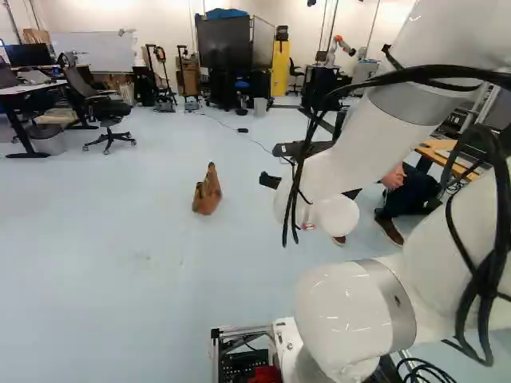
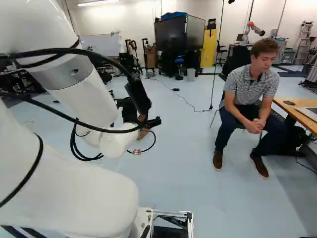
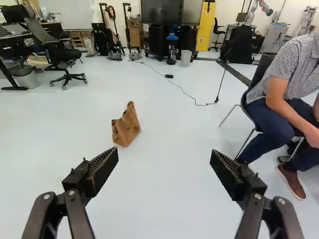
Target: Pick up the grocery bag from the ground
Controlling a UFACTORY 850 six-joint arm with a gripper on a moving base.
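Note:
The brown grocery bag (image 1: 207, 190) stands on the pale floor (image 1: 144, 239), left of the arm in the left base view. In the right base view my gripper (image 2: 137, 96) is partly hidden by the arm, and a bit of brown shows just past it. From the wrist, the gripper (image 3: 164, 153) stands open, its two black fingers wide apart with nothing between them. Ahead of the fingertips and some way off is the bag (image 3: 126, 125), narrow at the top, nearer the line of the finger away from the seated person.
A person (image 2: 250, 99) sits on a chair to the right of the arm, feet on the floor. A cable (image 3: 184, 92) runs across the floor beyond the bag. Farther back are an office chair (image 1: 108, 108), dark screens (image 1: 225, 41) and another robot (image 3: 256, 7).

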